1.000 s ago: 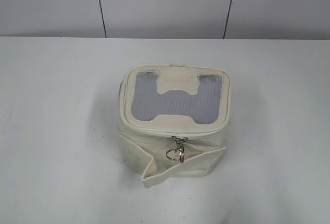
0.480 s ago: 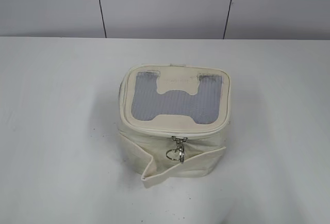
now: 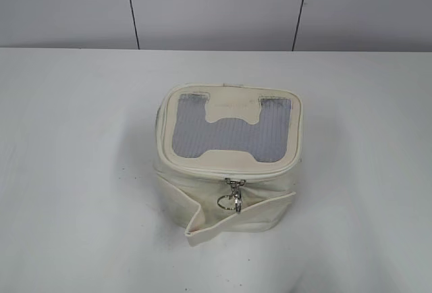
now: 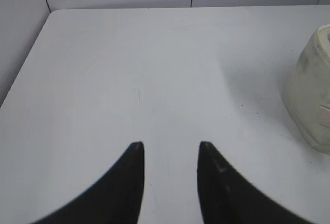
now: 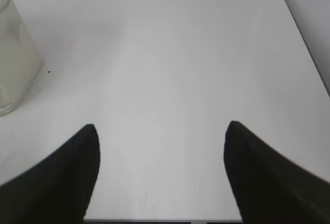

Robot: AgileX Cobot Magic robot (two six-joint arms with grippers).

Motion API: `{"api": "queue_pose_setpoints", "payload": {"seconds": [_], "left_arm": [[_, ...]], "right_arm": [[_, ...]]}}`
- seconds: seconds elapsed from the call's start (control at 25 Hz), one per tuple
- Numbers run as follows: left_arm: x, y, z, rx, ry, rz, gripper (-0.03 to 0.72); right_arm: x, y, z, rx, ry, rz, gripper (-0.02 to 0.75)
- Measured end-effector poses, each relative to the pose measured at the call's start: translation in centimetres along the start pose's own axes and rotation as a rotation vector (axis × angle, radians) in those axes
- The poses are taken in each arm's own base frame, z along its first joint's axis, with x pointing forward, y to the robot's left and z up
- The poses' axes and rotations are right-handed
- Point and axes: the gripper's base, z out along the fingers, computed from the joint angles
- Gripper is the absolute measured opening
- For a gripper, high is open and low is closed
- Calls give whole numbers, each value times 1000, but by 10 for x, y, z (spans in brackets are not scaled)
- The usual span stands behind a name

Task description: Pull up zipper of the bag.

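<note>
The cream-white bag (image 3: 226, 202) stands at the middle of the white table, with its cream top panel and grey H-shaped mesh window facing up. The silver zipper (image 3: 234, 184) sits on the front rim at the middle, and its round key-ring pull (image 3: 229, 202) hangs down over the loose cream band. My left gripper (image 4: 169, 149) is open and empty over bare table, with the bag's side at the right edge of the left wrist view (image 4: 311, 95). My right gripper (image 5: 161, 131) is open wide and empty, with the bag at the far left of the right wrist view (image 5: 13, 64). Neither gripper shows in the exterior view.
The white table (image 3: 74, 171) spreads around the bag on all sides. Grey wall panels (image 3: 216, 6) stand behind its far edge. The table's left edge (image 4: 23, 74) and right edge (image 5: 304, 48) show in the wrist views.
</note>
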Motion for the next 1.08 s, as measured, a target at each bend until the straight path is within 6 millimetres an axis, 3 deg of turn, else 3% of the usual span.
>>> {"api": "queue_pose_setpoints", "payload": {"seconds": [1.08], "left_arm": [[0, 0, 0, 0, 0, 0, 244]], "right_arm": [[0, 0, 0, 0, -1, 0, 584]]}}
